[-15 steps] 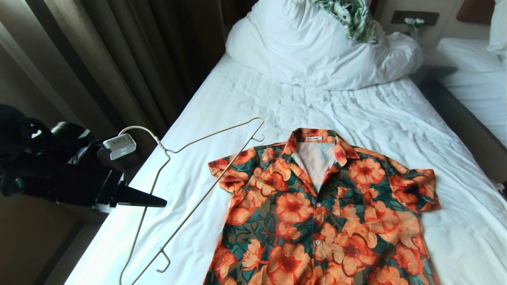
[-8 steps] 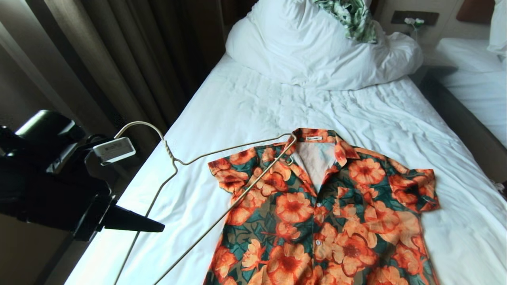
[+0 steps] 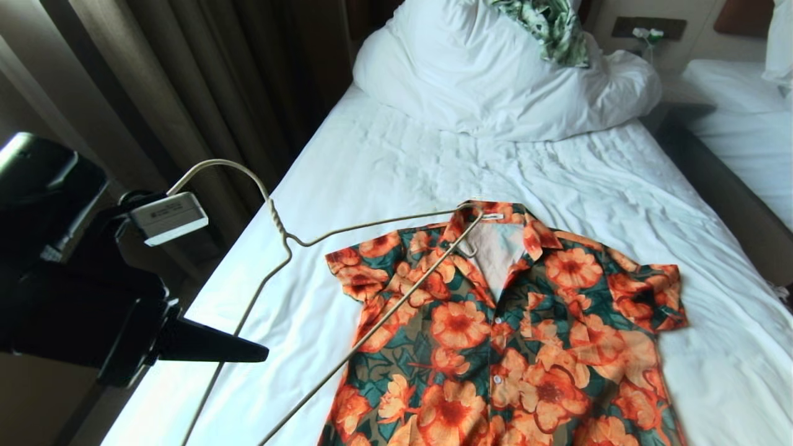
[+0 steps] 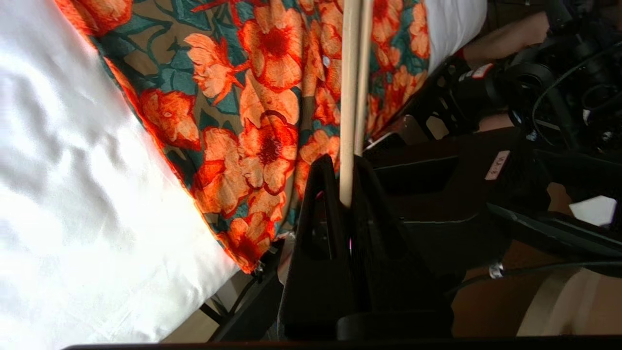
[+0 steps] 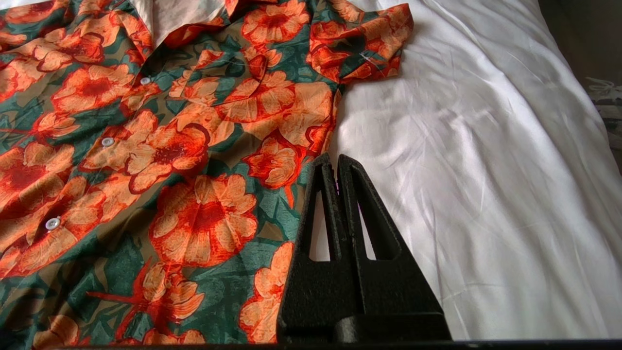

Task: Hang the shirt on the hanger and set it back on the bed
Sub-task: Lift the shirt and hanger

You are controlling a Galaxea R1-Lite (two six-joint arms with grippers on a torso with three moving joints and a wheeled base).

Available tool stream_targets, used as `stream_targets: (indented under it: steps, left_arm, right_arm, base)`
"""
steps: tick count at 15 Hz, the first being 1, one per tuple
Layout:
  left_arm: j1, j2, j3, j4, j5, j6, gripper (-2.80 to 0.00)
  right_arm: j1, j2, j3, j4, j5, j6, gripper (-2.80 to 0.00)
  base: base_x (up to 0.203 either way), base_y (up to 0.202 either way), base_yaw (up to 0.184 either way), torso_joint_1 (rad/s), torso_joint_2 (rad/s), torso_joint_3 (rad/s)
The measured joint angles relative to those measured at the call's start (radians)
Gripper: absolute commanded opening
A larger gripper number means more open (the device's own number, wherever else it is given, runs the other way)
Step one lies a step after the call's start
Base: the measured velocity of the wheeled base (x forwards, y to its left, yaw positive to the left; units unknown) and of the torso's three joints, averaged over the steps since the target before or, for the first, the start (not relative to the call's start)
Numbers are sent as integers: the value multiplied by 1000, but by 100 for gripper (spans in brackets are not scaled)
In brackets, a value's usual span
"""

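The thin cream-white wire hanger [image 3: 347,279] has swung across within the last second: a moment ago its far shoulder tip lay on bare sheet at upper centre, clear of the cloth, and now that tip sits right at the open collar of the short-sleeved button-up shirt with big orange flowers on dark green [image 3: 514,328], near the white neck label. Its long bar crosses the shirt's sleeve and chest on the left of the frame. To me that reads as the start of threading; the tip seems ready to slip inside the neck opening, though whether it is already under the collar I cannot tell.

The shirt lies flat and face up in the lower centre and right of the head view, buttoned, on the wrinkled white sheet of the large bed [image 3: 396,161].

The black left claw [image 4: 346,194] is at the left edge of the frame, off the mattress side, clamped shut on the hanger's wire; the hook curls up above it. The shirt lies to the right of this claw, apart from it.

The right claw [image 5: 336,170] is closed on nothing, held back near the shirt's lower right side, well short of the sleeve.

A white duvet [image 3: 495,74] is heaped at the top.
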Motion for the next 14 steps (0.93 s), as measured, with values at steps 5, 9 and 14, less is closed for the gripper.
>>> stream_targets:
  steps: [5, 9, 14]
  left_arm:
    - [-162, -43, 63, -202, 226, -178, -280]
    - [-240, -107, 87, -201, 225, -223, -280]
    - [-292, -155, 123, -202, 196, -219, -280]
  right_arm:
    - [0, 0, 0, -1, -5, 22, -280]
    - [0, 0, 0, 0, -17, 35, -280]
    - [1, 9, -12, 16, -7, 8, -280]
  base:
    - [0, 0, 0, 0, 0, 0]
    - [0, 0, 0, 0, 0, 0]
    - [0, 0, 0, 0, 0, 0]
